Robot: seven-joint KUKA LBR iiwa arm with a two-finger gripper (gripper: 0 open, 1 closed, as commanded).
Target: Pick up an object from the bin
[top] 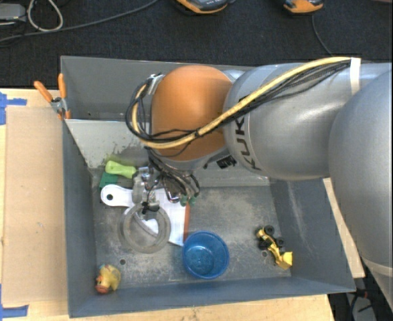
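We see the end effector [146, 196] low in the left middle of the grey bin [240, 209], under the arm's orange cover. We cannot tell whether it is open or closed, since its own hardware and cables crowd that spot.

The thing right below it is a translucent greyish ring [126, 236], lying flat on the bin floor, and the end effector stands over its far rim. We judge the ring to be light, stiff plastic with a smooth and probably slippery wall. It looks unlikely to crush or break under a firm pinch. The best hold seems to be across the rim itself, one side inside the hoop and one outside, at the far edge. It lies low, so a grasp from above would have to come almost down to the floor.

The ring is thin-walled and see-through, and the speckled floor shows through its open middle. A white flat piece [112, 194] lies just beside its far left and a green piece [119, 169] beyond that. A white sheet [176, 227] touches its right side, and a blue bowl [205, 256] sits near.
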